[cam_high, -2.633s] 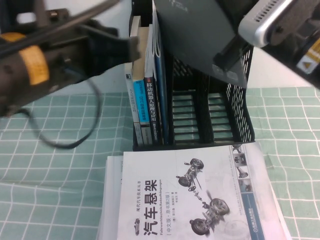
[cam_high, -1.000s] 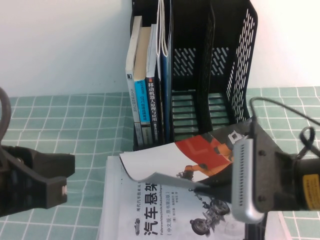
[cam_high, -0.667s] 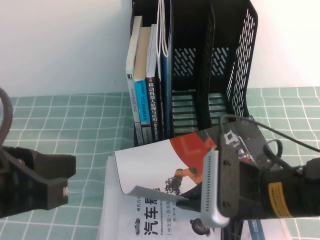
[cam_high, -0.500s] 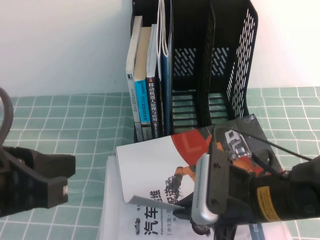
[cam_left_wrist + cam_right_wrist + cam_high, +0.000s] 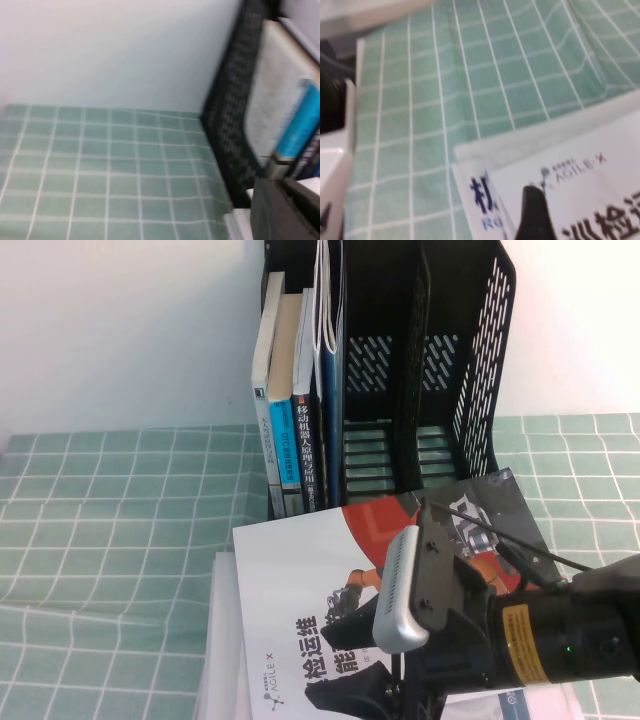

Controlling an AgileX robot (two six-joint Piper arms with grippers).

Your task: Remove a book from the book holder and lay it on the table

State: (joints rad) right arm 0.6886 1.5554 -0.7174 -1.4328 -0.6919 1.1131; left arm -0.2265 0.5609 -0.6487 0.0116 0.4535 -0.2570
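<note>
1. Book (image 5: 300, 580): thin booklet, white cover with red curved area and orange robot arm picture, lying face up and slightly skewed on top of a white book stack (image 5: 222, 640), just in front of the book holder; dark blue title characters and small logo line also seen in the right wrist view (image 5: 580, 200)
2. Right gripper (image 5: 350, 665): low over the near part of the book, dark fingers spread apart above the cover, nothing clamped between them; one dark fingertip (image 5: 532, 210) visible against the cover in the right wrist view
3. Book holder (image 5: 440, 390): tall black rack, upright at the back of the table; leftmost compartment filled with upright books (image 5: 295, 430), other compartments showing only slotted floors; perforated side wall also seen in the left wrist view (image 5: 227, 115)
4. Table (image 5: 110, 540): mint-green cloth with white grid lines, spread under rack and stack
5. Left gripper: outside the high view; only a dark blurred part (image 5: 285, 210) at the edge of the left wrist view, near the holder's side; open or closed, cannot tell
</note>
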